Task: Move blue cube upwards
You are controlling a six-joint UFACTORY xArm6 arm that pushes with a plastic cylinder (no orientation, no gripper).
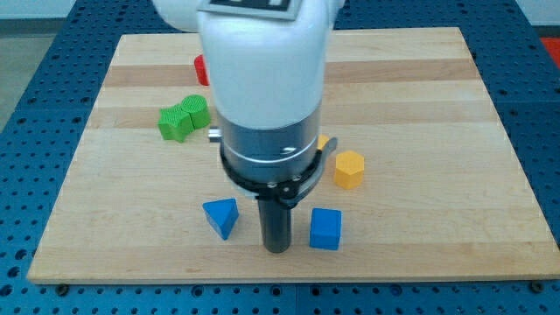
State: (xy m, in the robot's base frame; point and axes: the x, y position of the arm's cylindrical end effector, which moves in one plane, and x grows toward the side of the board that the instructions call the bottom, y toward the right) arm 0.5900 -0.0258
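The blue cube (325, 229) sits near the board's bottom edge, right of centre. My tip (276, 248) rests on the board just to the cube's left, a small gap apart from it. A blue triangular block (221, 216) lies to the tip's left, so the tip stands between the two blue blocks. The arm's white and grey body fills the middle of the view and hides the board behind it.
A yellow hexagonal block (348, 169) lies above and right of the blue cube. Another yellow block (324, 142) peeks out beside the arm. Two green blocks (183, 118) sit at upper left. A red block (201, 69) is partly hidden by the arm. The wooden board (437, 105) ends close below the tip.
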